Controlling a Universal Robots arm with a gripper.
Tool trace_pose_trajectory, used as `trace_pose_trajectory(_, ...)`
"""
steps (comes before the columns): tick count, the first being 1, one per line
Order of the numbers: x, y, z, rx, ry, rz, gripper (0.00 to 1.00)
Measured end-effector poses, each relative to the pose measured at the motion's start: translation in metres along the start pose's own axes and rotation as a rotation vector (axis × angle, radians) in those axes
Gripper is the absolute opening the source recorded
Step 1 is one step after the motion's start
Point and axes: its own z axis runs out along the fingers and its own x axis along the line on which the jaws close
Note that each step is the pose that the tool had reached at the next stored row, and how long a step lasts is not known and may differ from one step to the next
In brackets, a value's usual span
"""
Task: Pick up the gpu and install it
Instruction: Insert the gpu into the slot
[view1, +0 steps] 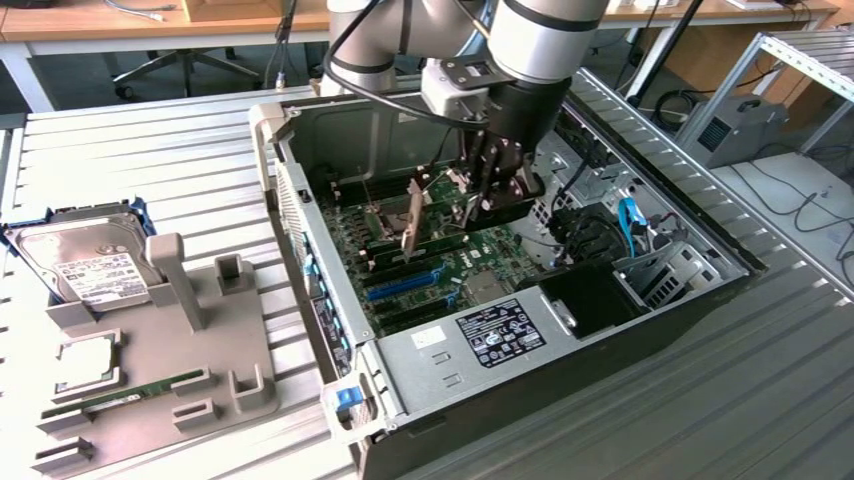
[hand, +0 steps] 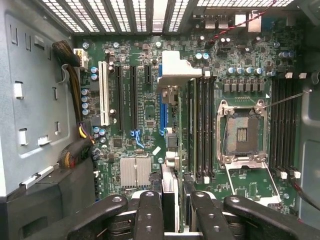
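Open black computer case (view1: 667, 300) on slatted metal table (view1: 160, 150): black gripper (hand: 170, 200) clamps thin green gpu (hand: 170, 145) edge-on above motherboard (hand: 145, 100).

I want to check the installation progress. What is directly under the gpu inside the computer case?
The gpu stands on edge, held by the gripper, above the green motherboard with its blue and black slots. Its lower edge is still clear of the slots, so it is not yet seated.

A green motherboard (hand: 150, 100) carried one blue slot (view1: 400, 287) and one white slot (hand: 104, 93). The grey holder (view1: 160, 390) at lower left of the exterior view held a silver, white-labelled drive (view1: 83, 265).
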Motion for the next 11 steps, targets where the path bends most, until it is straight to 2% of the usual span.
trace_pose_trajectory(11, 0.0025, 0.0, 0.0016, 0.0, 0.0001, 0.0, 0.27)
